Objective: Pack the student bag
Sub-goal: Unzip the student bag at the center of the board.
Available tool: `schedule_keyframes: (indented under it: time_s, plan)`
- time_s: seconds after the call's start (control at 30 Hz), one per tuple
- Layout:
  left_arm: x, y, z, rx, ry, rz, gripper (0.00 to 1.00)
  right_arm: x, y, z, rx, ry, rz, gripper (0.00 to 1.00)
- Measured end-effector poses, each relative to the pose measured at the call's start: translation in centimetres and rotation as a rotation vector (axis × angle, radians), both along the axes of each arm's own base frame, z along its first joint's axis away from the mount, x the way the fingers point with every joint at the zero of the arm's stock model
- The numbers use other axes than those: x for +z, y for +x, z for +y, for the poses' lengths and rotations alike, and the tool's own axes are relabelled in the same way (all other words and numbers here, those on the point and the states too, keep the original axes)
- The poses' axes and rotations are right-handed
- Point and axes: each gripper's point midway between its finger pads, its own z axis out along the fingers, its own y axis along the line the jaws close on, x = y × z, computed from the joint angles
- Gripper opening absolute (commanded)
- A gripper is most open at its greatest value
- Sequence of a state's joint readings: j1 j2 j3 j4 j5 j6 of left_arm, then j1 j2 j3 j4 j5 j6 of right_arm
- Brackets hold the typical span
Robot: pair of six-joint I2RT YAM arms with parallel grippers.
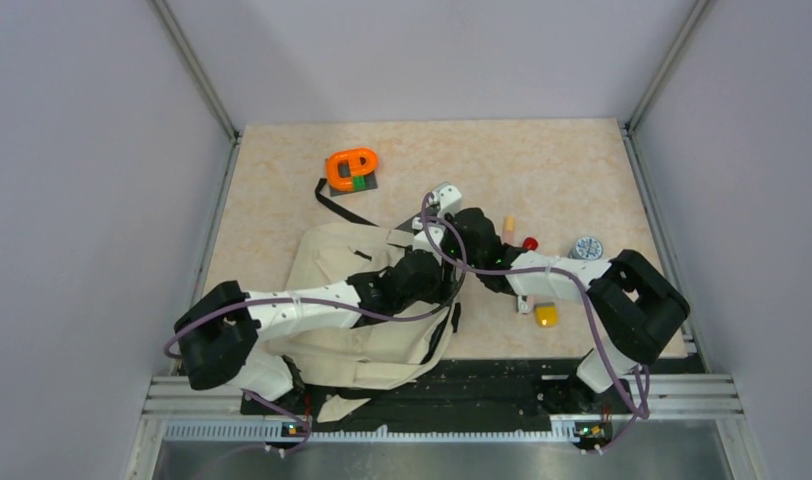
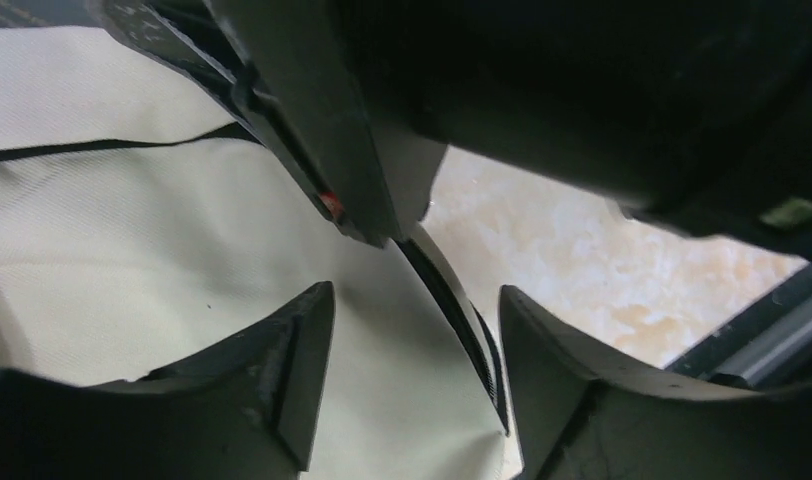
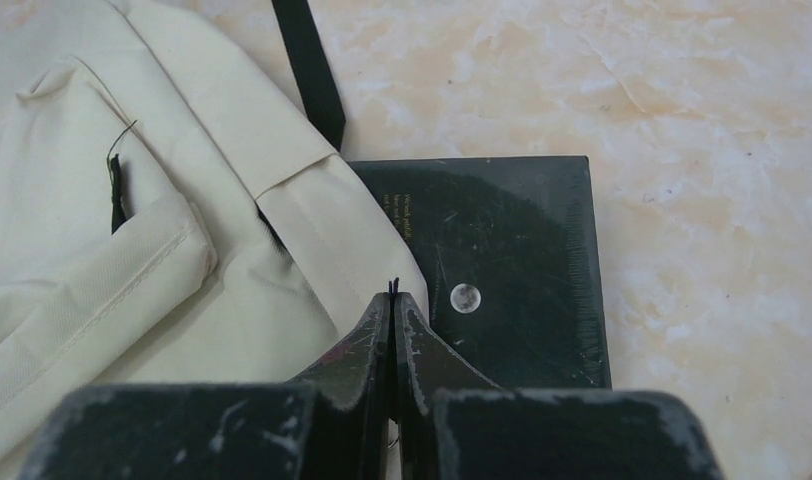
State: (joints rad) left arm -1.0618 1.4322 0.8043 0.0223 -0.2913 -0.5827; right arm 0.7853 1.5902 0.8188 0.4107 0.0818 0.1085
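The student bag (image 1: pixel 342 262), beige with black straps, lies flat in the middle-left of the table under both arms. My left gripper (image 2: pixel 417 295) is open, its fingers straddling beige fabric and a black zipper edge (image 2: pixel 460 318) without pinching them. My right gripper (image 3: pixel 394 298) is shut on a thin black cord at the bag's edge, and the cord's tips stick out past the fingertips. Right beyond it, a black book with a small moon picture (image 3: pixel 512 270) lies on the table, partly under a bag flap (image 3: pixel 332 225). In the top view both grippers meet over the bag's right side (image 1: pixel 437 250).
An orange object on a dark base (image 1: pixel 352 168) stands at the back left, with a black strap (image 1: pixel 337 205) trailing towards it. A wooden peg (image 1: pixel 508 228), a red-topped item (image 1: pixel 529 243), a round silvery item (image 1: pixel 586 247) and a yellow piece (image 1: pixel 546 315) lie right of the bag.
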Motion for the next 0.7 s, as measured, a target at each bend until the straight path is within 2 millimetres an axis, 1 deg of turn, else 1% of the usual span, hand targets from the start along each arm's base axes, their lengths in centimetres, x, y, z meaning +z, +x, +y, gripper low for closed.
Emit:
schedule_keyframes:
  time_s: [0.03, 0.07, 0.2, 0.23, 0.43, 0.57, 0.7]
  plan:
    - [-0.2, 0.2, 0.0, 0.013, 0.009, -0.001, 0.4, 0.0, 0.0, 0.0, 0.0, 0.0, 0.0, 0.0]
    - [-0.3, 0.4, 0.1, 0.026, 0.014, 0.0, 0.32, 0.0, 0.0, 0.0, 0.0, -0.001, 0.001, 0.0]
    - [-0.8, 0.8, 0.6, 0.056, 0.038, -0.008, 0.01, -0.2, -0.1, 0.0, 0.007, -0.008, 0.003, 0.0]
    - [-0.8, 0.8, 0.6, 0.055, 0.045, -0.014, 0.0, -0.2, -0.2, 0.0, 0.013, -0.012, 0.001, 0.0]
    - [-1.0, 0.5, 0.3, 0.001, 0.061, -0.029, 0.0, -0.5, -0.9, 0.6, 0.085, -0.035, -0.002, 0.0]
    - [-1.5, -0.1, 0.0, -0.068, 0.069, -0.041, 0.0, -1.0, -1.3, 1.1, 0.135, -0.059, 0.013, 0.0]
    - [-2.1, -0.8, -0.2, -0.129, 0.072, -0.046, 0.0, -1.7, -1.6, 2.0, 0.207, -0.09, 0.029, 0.0]
